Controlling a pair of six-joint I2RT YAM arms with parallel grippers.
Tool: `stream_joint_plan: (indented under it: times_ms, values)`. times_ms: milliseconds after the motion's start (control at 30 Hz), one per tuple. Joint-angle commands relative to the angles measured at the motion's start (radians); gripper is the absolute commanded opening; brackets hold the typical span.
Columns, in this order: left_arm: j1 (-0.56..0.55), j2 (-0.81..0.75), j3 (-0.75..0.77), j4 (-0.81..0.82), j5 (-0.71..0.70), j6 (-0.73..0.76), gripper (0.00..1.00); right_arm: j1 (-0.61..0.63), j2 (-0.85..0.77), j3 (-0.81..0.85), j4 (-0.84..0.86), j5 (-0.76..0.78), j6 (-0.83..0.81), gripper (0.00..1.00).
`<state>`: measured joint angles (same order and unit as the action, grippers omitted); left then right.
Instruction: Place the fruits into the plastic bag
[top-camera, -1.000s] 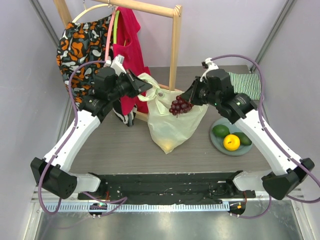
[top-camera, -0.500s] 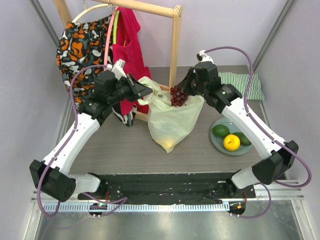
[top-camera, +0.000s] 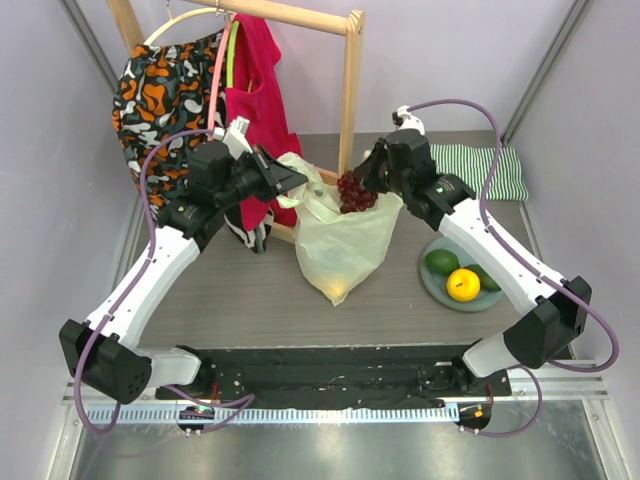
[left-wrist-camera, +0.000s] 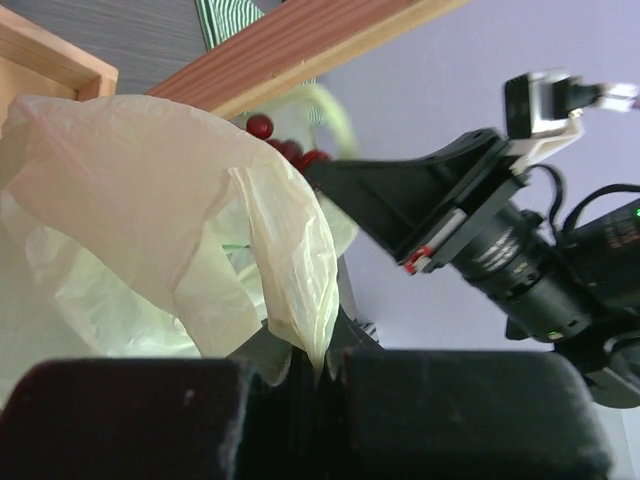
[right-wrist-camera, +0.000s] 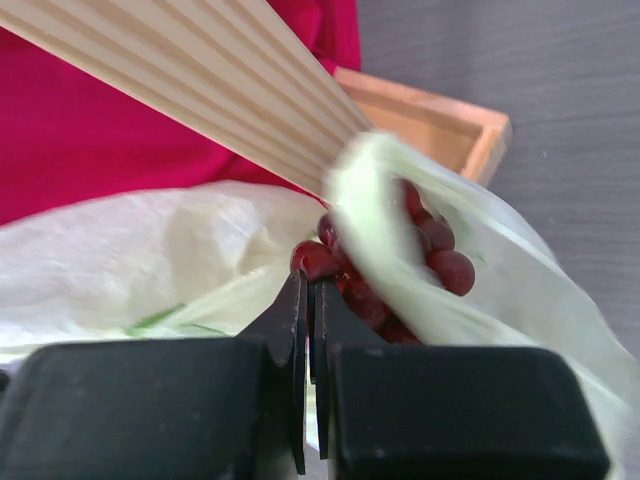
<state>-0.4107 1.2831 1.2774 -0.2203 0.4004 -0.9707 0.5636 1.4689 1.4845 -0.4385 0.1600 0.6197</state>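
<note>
One plastic bag (top-camera: 340, 245), one grape bunch (top-camera: 353, 192), two avocados (top-camera: 441, 262), one orange (top-camera: 463, 284), one plate (top-camera: 436, 288), one striped cloth (top-camera: 490, 168).

Grapes (top-camera: 352, 191) above bag (top-camera: 340, 250) mouth, plate (top-camera: 436, 284) right of bag

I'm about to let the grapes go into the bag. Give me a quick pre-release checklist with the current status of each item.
1. Bag held open: ok. The left gripper is shut on the rim of the plastic bag.
2. Grip on fruit: ok. The right gripper is shut on the grape bunch.
3. Bunch over the mouth: cannot tell. In the top view it sits at the bag's upper rim, but depth is unclear.
4. Drop path free: not ok. A loop handle drapes across the grapes in the right wrist view.
5. Next fruits ready: ok. The citrus and avocados lie on the plate.
</note>
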Motion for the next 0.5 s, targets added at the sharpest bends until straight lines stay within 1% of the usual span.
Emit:
stream_joint_plan:
  times_ms: [0, 200, 333, 467]
  values:
    - [0.007, -0.002, 0.063, 0.07, -0.02, -0.011, 0.0, 0.004, -0.084, -0.067, 0.023, -0.007, -0.015, 0.01]
    - [0.012, 0.031, 0.088, 0.068, -0.018, -0.005, 0.0, 0.004, -0.188, -0.202, -0.035, -0.039, 0.012, 0.01]
    - [0.013, 0.045, 0.085, 0.068, -0.012, -0.005, 0.0, 0.005, -0.225, -0.207, -0.094, -0.063, 0.031, 0.01]
    - [0.013, 0.051, 0.079, 0.073, -0.011, -0.005, 0.0, 0.007, -0.211, -0.184, -0.14, -0.148, 0.04, 0.01]
